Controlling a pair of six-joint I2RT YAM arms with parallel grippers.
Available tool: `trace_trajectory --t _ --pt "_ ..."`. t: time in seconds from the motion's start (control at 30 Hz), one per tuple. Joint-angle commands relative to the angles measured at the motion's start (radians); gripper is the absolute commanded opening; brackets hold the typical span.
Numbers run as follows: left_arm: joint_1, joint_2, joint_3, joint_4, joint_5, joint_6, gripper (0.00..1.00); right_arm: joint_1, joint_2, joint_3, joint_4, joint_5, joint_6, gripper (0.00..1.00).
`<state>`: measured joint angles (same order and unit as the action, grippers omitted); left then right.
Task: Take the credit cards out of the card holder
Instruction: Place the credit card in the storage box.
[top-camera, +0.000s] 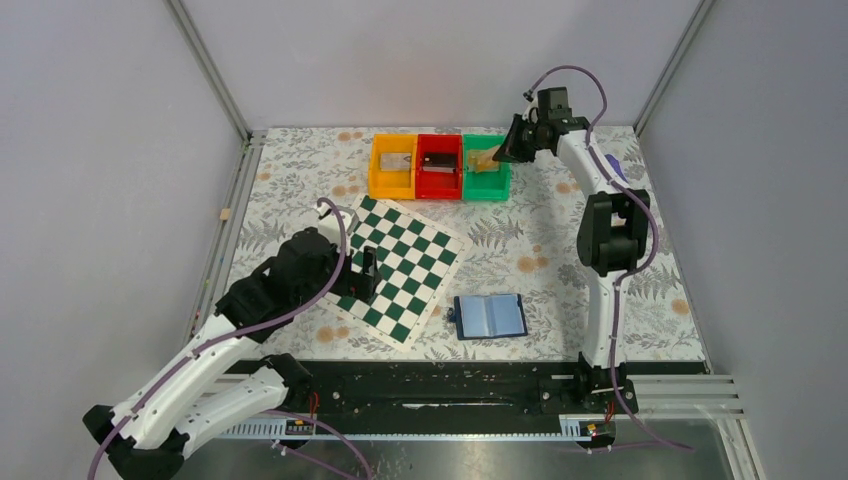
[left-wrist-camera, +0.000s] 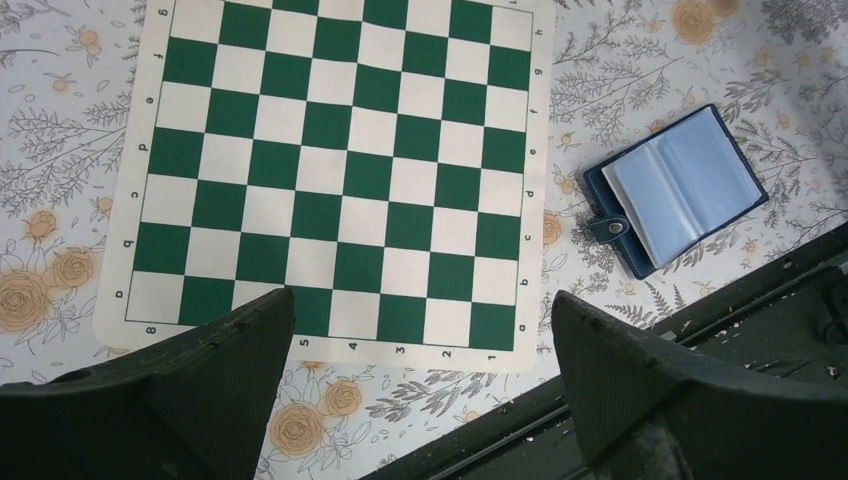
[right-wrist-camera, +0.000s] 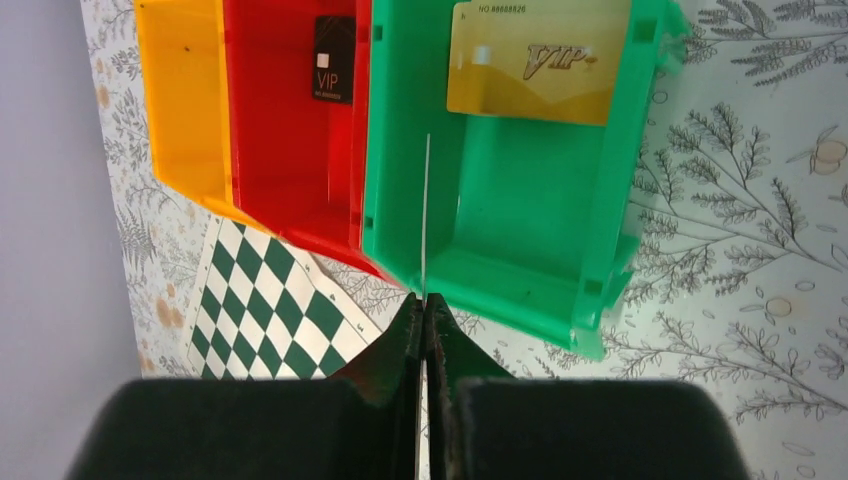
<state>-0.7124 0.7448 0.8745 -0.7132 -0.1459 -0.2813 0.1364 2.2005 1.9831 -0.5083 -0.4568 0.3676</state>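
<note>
- The left gripper (left-wrist-camera: 422, 300) hung with its jaws spread wide and nothing between them, above the near edge of the chessboard (left-wrist-camera: 340, 170).
- The card holder (left-wrist-camera: 680, 190) lay opened flat on the floral tabletop (top-camera: 560, 260), just beside the chessboard's near right corner, with its snap tab pointing toward the board. It was well apart from both grippers.
- The right gripper (right-wrist-camera: 425, 300) was at the far side of the tabletop, over the green bin (right-wrist-camera: 520, 200). Its jaws were pinched tight on a thin card (right-wrist-camera: 426, 220), seen edge-on and pointing into the bin.
- A gold card (right-wrist-camera: 540, 60) marked VIP rested in the green bin against one end wall.
- A black card (right-wrist-camera: 333, 60) lay in the red bin (right-wrist-camera: 290, 150), which stood between the green bin and the orange bin (right-wrist-camera: 180, 100).
</note>
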Motion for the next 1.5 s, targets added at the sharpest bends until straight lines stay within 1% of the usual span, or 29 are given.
trace_trajectory --t 0.0,0.2,0.4,0.63,0.83,1.13,1.37,1.47 --pt "0.023 0.014 0.011 0.017 0.046 0.018 0.99 -0.007 0.084 0.174 -0.075 -0.038 0.005 0.01" --pt "0.065 0.017 0.008 0.027 0.082 0.018 0.99 -0.012 0.220 0.371 -0.165 -0.052 0.010 0.04" --pt "0.080 0.023 0.006 0.027 0.085 0.019 0.99 -0.017 0.297 0.450 -0.167 -0.078 0.040 0.05" --pt "0.089 0.039 0.010 0.027 0.096 0.019 0.99 -0.017 0.324 0.462 -0.136 -0.085 0.060 0.07" --pt "0.107 0.044 0.012 0.029 0.106 0.019 0.99 -0.017 0.360 0.483 -0.107 -0.068 0.078 0.07" --pt "0.134 0.057 0.011 0.034 0.125 0.019 0.99 -0.027 0.402 0.514 -0.036 -0.137 0.130 0.08" --pt "0.146 0.073 0.011 0.035 0.140 0.019 0.99 -0.038 0.417 0.515 0.022 -0.140 0.148 0.08" --pt "0.149 0.078 0.011 0.035 0.141 0.019 0.99 -0.037 0.426 0.517 0.053 -0.139 0.159 0.13"
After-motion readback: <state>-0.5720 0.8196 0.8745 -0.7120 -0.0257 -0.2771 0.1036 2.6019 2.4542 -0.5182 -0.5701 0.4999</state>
